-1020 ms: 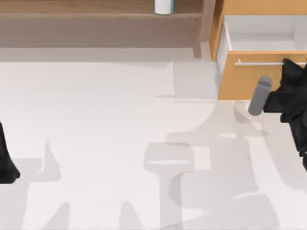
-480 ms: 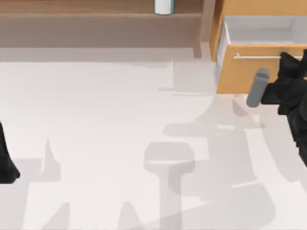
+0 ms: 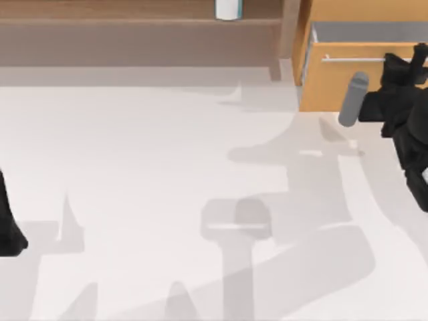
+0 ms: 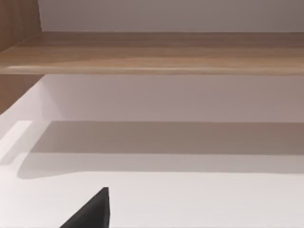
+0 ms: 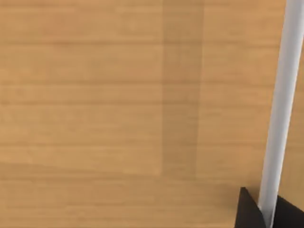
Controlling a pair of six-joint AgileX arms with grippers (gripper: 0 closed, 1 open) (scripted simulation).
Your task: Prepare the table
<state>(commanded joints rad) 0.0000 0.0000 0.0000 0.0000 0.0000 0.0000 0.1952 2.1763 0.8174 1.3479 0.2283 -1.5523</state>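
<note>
While the left gripper (image 3: 10, 231) idles at the table's (image 3: 147, 174) left edge, its jaws can't be judged. That white top runs longest left to right. At right, the right gripper (image 3: 401, 63) pinches the drawer's bar handle (image 5: 280, 104).

White table top, lying flat

The table (image 3: 134, 167) is a very large, plain, smooth white surface spreading from nine o'clock across to three and down to six, its top level, with soft grey shadows falling over its right half.
</note>
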